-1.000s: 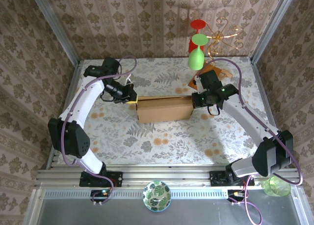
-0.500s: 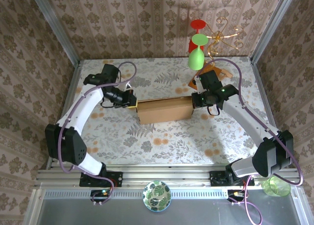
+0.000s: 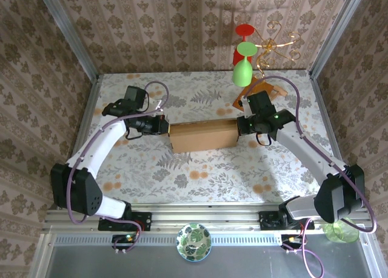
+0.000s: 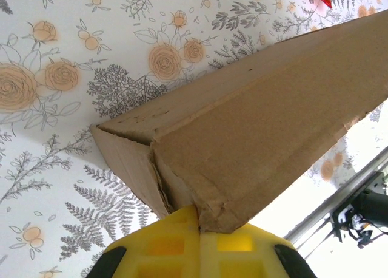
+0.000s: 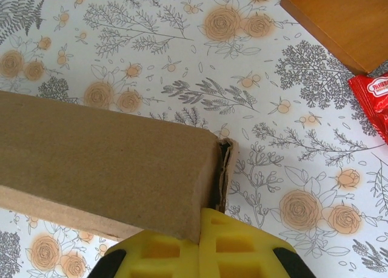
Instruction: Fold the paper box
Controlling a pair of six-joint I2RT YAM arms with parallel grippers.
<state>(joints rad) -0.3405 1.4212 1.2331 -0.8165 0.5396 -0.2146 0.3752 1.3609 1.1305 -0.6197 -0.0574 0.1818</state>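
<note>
Above table (image 3: 200,172), L gripper (image 3: 164,127) & R gripper (image 3: 239,125), jaws pressed together, butt paper box (image 3: 203,136) ends.

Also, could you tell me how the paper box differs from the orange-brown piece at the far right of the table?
The paper box is much larger than the orange-brown piece. The box is dull tan; the piece is warmer orange. The left gripper and right gripper, both shut, touch the box's ends; the piece lies untouched. Only the piece rests on the floral table.
</note>
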